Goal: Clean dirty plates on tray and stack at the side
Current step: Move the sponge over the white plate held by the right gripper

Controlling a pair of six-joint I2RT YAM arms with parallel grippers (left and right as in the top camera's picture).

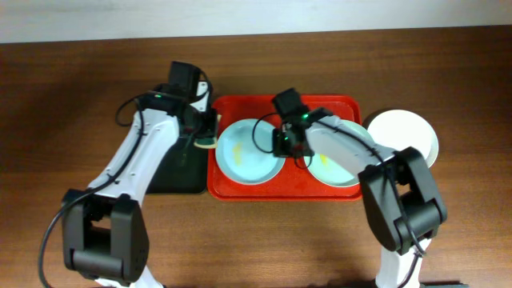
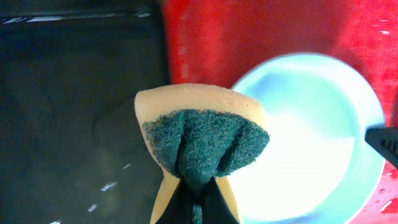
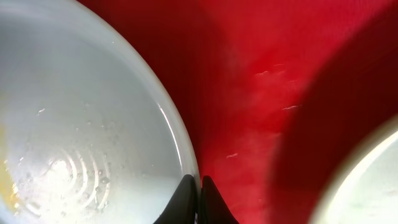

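Plates number three on my overhead feed: a pale blue plate (image 1: 244,152) and a pale green plate (image 1: 340,170) lie side by side in the red tray (image 1: 280,194), and a white plate (image 1: 404,134) sits on the table (image 1: 80,80) just beside the tray's right end. My right arm covers much of the green one from above. I count two trays, the red one and a black tray (image 1: 172,180) touching its left side, and one sponge (image 2: 202,134).

My left wrist camera gives what the overhead cannot. The left gripper (image 2: 198,193) is clenched on the sponge, which is folded with its green scouring face outward and yellow foam behind. It hangs over the seam between the black tray and the red one, with the blue plate just to its right.

On the right wrist camera, the right gripper (image 3: 199,190) is pinched closed on the blue plate's rim, which runs straight into the gap between its fingers. Water droplets and a faint yellow smear show on that plate here. The green plate's edge is a blur at lower right.
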